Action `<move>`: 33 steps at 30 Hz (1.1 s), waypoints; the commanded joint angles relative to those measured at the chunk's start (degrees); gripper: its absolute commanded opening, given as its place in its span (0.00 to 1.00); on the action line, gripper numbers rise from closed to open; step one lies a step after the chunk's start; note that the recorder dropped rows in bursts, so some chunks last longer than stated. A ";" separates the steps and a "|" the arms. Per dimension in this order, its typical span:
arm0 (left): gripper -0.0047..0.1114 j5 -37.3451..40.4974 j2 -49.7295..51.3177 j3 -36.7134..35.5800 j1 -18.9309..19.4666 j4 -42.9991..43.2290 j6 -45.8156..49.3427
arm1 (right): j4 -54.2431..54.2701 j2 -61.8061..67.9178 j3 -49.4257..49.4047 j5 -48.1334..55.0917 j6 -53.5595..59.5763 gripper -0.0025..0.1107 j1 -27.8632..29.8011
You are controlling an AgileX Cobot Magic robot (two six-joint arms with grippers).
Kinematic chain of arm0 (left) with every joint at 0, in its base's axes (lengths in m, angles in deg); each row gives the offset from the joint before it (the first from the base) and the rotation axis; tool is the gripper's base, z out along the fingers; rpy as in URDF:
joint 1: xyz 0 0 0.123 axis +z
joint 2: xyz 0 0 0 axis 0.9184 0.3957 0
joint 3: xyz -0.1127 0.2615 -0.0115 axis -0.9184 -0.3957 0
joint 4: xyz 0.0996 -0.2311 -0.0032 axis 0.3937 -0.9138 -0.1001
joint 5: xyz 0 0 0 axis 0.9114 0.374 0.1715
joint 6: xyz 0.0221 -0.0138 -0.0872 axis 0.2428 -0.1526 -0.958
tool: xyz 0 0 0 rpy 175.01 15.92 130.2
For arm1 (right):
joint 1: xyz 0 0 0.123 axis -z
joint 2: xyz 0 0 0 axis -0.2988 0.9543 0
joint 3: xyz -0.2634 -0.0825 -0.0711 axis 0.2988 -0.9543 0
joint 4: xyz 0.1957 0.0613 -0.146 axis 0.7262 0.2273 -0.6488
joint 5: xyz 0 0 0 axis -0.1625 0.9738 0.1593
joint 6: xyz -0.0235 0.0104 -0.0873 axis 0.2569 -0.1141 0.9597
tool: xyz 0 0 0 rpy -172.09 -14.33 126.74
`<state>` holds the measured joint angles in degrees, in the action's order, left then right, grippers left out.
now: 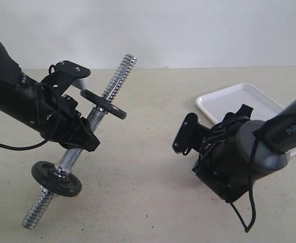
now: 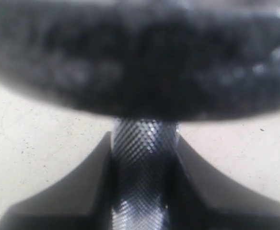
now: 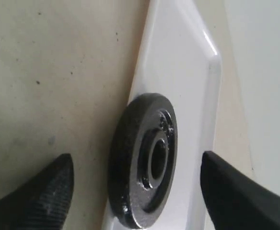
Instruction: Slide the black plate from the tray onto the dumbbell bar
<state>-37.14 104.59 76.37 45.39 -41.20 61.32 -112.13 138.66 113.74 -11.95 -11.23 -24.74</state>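
Left gripper (image 2: 144,148) clamps dumbbell bar (image 2: 142,196); right gripper (image 3: 136,162) gapes.

Left side of the counter (image 1: 148,202): the dumbbell bar (image 1: 95,116) slants from near to far, caught at its middle in the left claw (image 2: 142,163). Far right sits the tray (image 1: 234,98). The black plate (image 3: 128,158) lies in it by the rim, with the right claw (image 3: 136,160) spread on either side of it.

Tabletop (image 1: 148,202): beige, matte, faintly speckled with dark flecks; filled lower part of exterior view. Back wall (image 1: 198,30): plain white, met tabletop's far edge along straight horizontal line.
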 commanded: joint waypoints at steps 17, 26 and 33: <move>0.08 -3.42 -3.38 1.71 -0.09 -4.09 -0.16 | 0.09 0.12 1.35 -1.52 0.95 0.62 3.22; 0.08 -3.32 -3.38 1.71 -0.09 -4.09 -0.16 | 0.09 0.12 1.49 -1.68 0.95 0.62 3.22; 0.08 -3.32 -3.62 1.71 -0.09 -4.09 -0.16 | 0.09 0.12 2.07 -3.32 1.17 0.62 4.96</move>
<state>-37.02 104.59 76.37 45.39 -41.20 61.32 -111.91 138.74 115.27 -14.35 -10.20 -20.82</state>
